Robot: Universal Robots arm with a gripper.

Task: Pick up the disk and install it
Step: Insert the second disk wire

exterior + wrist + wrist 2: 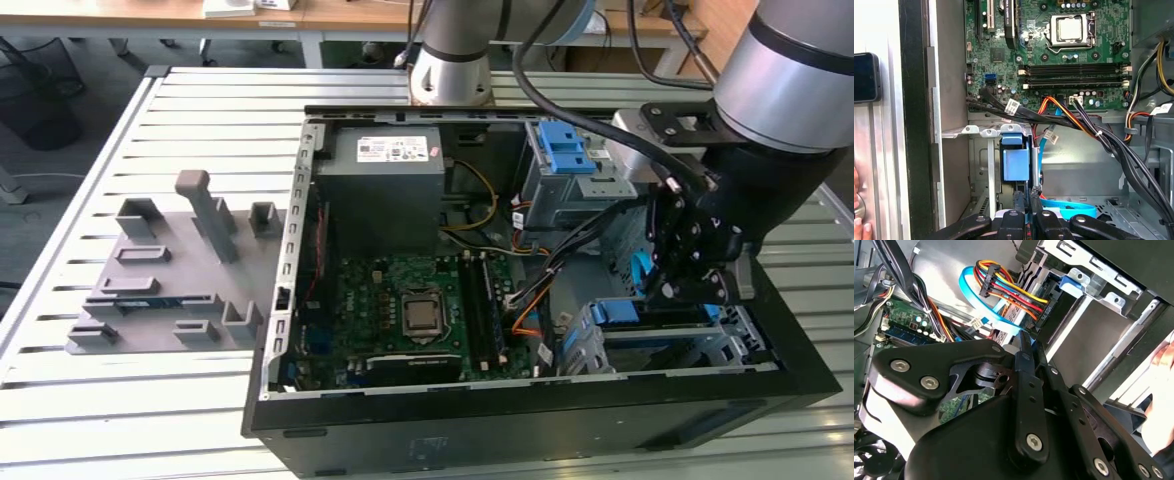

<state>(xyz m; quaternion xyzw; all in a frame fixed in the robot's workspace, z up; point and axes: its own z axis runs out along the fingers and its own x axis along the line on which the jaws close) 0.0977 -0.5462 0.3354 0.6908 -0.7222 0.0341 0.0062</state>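
stage: installing, late | gripper [694, 285] hanging inside the case [534, 400] | fingers [1019, 210] closing on the disk [1016, 162], edge-on at the lower drive bay [667, 330] | seating: cannot tell

- The gripper [694, 290] is matt black metal with bright steel screws.
- The computer case [534, 410] is matt black outside, bare grey sheet metal inside.
- The disk [1016, 162] has a smooth blue plastic frame.
- The table [107, 410] is ribbed, dull aluminium.

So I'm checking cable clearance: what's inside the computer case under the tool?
Under the tool, inside the computer case, sit a grey drive cage holding a blue carrier frame, plus blue and multicoloured cables. The tool covers whatever lies deeper in the cage.
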